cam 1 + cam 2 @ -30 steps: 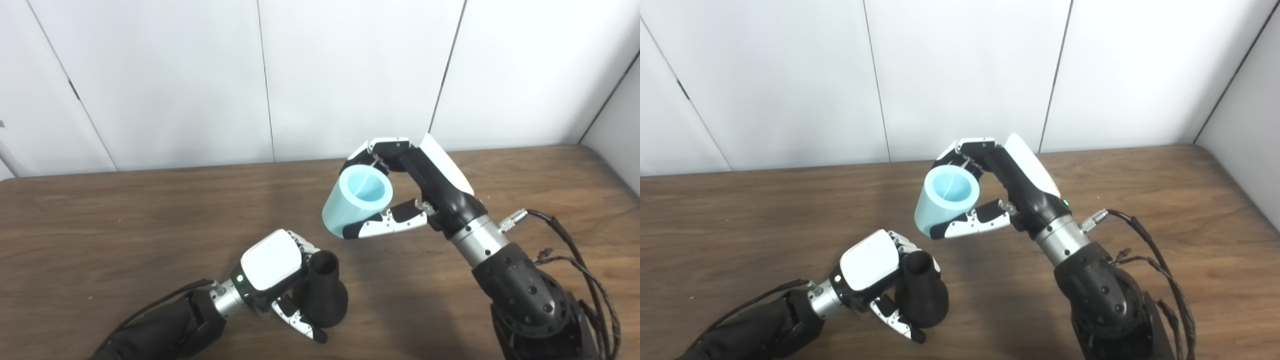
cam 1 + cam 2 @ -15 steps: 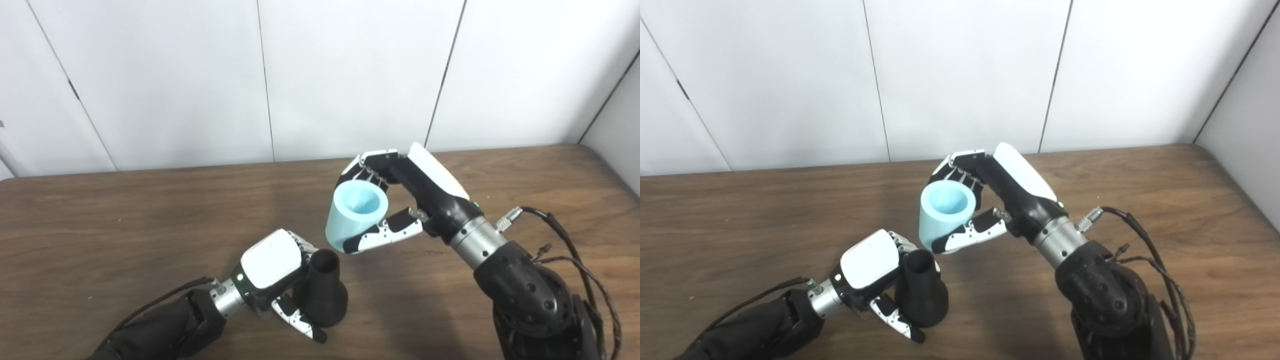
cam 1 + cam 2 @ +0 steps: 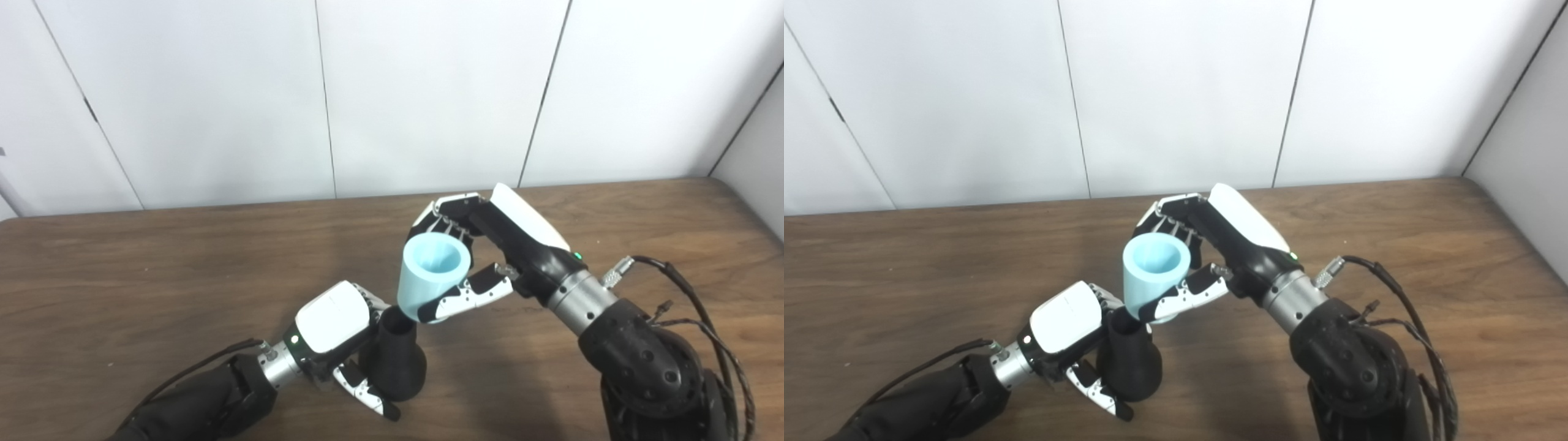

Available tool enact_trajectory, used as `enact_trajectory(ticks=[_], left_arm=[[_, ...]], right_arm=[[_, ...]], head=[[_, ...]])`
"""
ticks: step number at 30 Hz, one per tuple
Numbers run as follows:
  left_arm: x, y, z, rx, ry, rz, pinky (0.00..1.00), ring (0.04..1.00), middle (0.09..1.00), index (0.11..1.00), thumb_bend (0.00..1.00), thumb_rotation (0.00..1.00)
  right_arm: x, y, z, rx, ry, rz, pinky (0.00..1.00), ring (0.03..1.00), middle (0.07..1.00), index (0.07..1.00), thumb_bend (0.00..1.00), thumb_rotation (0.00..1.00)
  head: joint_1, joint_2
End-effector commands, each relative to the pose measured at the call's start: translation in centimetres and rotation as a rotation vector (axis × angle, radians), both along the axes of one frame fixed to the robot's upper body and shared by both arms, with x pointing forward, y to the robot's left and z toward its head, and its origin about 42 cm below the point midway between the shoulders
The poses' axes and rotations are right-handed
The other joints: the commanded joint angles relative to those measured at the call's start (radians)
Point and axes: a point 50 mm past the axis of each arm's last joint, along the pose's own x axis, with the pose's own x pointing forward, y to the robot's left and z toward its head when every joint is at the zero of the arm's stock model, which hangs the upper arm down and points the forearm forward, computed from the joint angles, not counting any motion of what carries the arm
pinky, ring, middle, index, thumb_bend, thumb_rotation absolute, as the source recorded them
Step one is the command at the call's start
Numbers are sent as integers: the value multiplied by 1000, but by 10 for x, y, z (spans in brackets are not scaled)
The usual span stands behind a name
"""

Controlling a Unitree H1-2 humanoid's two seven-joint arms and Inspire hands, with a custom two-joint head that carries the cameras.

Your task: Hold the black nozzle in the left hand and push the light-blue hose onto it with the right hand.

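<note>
A black nozzle (image 3: 398, 362) stands upright on the wooden table (image 3: 122, 275), wide base down and narrow neck up. My left hand (image 3: 334, 337) is shut on it from the left side. Held in my right hand (image 3: 490, 257) is a short light-blue hose (image 3: 432, 282), its open end facing up toward the camera. The hose's lower end sits just above and right of the nozzle's neck and hides only part of its mouth; whether they touch I cannot tell. The right thumb presses the hose's near side, the fingers wrap its far side.
White wall panels (image 3: 429, 92) rise behind the table's back edge. A grey wall (image 3: 762, 165) stands at the table's right end. Black cables (image 3: 692, 306) trail from my right wrist over the table.
My right hand has carried the hose down and to the left, from above and right of the nozzle to close by its neck, still a little above and right of it. The left hand and nozzle have stayed put.
</note>
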Motion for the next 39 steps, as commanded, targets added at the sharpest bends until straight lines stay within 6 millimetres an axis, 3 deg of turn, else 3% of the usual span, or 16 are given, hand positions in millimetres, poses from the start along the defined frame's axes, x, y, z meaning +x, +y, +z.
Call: enact_trajectory(ticks=[1,19,21,25,27,34,36,38,39], left_arm=[[-64,9,-74,164,204,-33,198,241,387,497,516,0],[-67,7,-76,150,215,-32,212,255,395,501,516,0],[-68,7,-77,145,217,-32,211,256,398,501,516,0],[-69,8,-77,146,219,-31,212,258,398,502,516,0],[-69,8,-77,149,221,-30,193,239,402,494,518,0],[-70,7,-78,143,222,-30,197,240,405,496,518,0],[-71,6,-78,145,221,-31,184,225,401,490,518,0],[-71,6,-79,147,219,-33,170,209,412,483,521,0],[-71,6,-79,146,220,-33,157,196,414,480,522,0]], right_arm=[[-4,0,14,29,-83,6,202,344,471,537,508,0],[-6,9,-7,88,-81,65,277,376,492,528,512,0],[-7,9,-10,82,-91,64,239,407,477,515,515,0],[-9,11,-16,74,-99,70,228,359,491,528,511,0],[-10,11,-18,72,-105,68,194,426,460,516,517,0],[-10,11,-21,61,-107,77,187,444,436,519,517,0],[-9,10,-22,59,-105,76,194,358,463,540,508,0],[-9,10,-23,56,-109,76,157,421,423,526,513,0],[-9,10,-24,54,-116,78,120,229,439,501,523,0]], head=[[6,1],[23,-2],[24,-3],[25,-4],[25,-3],[25,-1],[27,-3],[30,-5],[30,-5]])
